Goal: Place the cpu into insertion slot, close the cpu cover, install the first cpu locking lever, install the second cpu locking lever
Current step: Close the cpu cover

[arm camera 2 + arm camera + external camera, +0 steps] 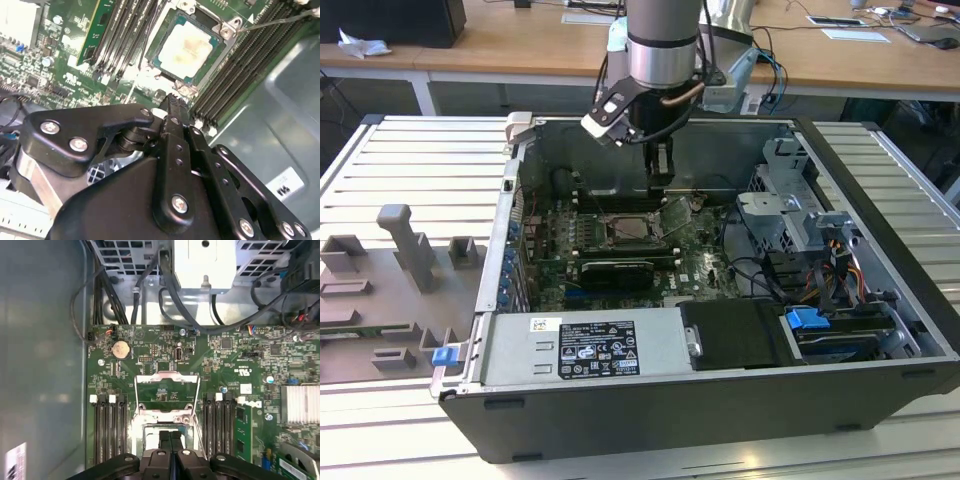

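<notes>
Cpu (187, 46) lies flat in the slot (223, 34), metal top up; looks seated. Cover (167, 376) is swung open, away from the slot, and a lever (272, 21) is raised beside it, so the socket's free to reach. Tool (172, 101) hangs just above the slot's edge, clenched w/ nothing between its fingers: prob. a narrow pusher, not a grip. Stickers on PSU (595, 348) and case wall (15, 460); print too small to read.
</notes>
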Robot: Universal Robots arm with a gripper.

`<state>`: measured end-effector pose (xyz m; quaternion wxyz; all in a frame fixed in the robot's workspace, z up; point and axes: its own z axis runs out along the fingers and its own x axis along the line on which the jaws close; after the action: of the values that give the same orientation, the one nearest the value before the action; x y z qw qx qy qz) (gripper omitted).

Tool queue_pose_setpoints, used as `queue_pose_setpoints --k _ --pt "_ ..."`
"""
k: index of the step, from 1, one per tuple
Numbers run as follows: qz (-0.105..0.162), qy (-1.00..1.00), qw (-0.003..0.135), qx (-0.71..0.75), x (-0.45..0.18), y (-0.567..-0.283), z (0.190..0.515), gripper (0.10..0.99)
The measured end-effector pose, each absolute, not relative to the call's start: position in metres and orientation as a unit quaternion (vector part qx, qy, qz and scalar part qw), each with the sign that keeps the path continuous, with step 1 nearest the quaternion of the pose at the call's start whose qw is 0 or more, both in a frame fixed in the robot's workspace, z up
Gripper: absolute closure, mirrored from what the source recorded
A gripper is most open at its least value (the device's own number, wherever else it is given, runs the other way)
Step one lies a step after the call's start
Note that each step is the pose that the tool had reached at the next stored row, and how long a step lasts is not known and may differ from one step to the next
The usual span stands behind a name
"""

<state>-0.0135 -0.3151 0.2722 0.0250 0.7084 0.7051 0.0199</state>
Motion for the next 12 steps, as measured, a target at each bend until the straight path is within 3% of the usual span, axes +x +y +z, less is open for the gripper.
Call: queue_pose_setpoints --k 12 --pt "0.019 0.705 0.026 0.708 -0.003 -0.315 0.288 0.98"
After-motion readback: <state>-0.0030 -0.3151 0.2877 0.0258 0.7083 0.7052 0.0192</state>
